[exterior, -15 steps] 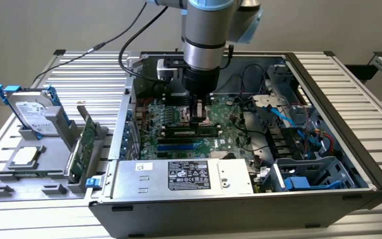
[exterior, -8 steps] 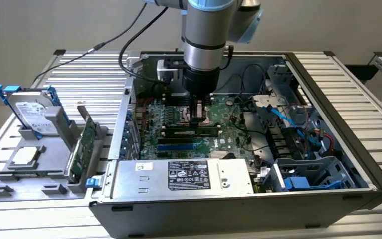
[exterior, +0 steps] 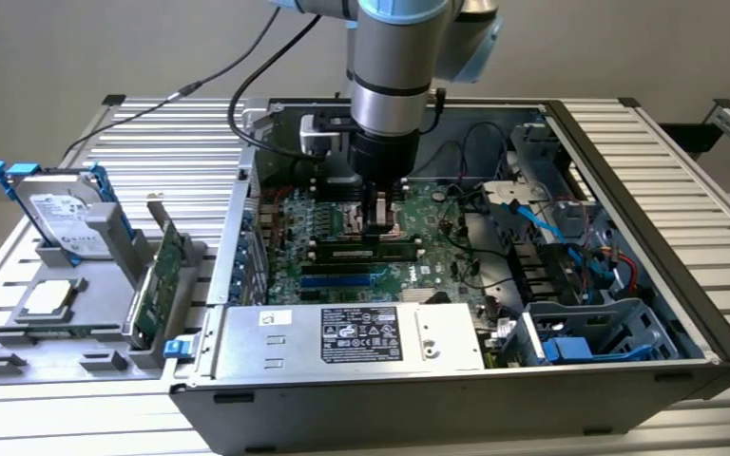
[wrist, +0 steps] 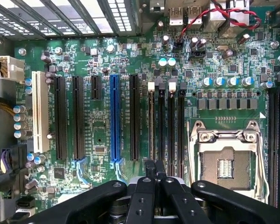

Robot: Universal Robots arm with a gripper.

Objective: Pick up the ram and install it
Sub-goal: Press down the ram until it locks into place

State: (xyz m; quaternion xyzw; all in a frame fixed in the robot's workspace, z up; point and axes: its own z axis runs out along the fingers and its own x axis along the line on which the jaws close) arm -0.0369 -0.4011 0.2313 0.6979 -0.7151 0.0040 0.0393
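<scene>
In the exterior view, the gripper (exterior: 378, 226) hangs inside the open computer case (exterior: 619, 171), low over the motherboard (exterior: 435, 249), its jaws closed with nothing visibly held. The ram (exterior: 368, 252) lies seated in a slot just beneath the fingertips, near the motherboard's middle.

In the wrist view, the shut gripper (wrist: 154, 169) sits over the memory slots (wrist: 167, 123), beside the empty processor socket (wrist: 226, 163).
</scene>
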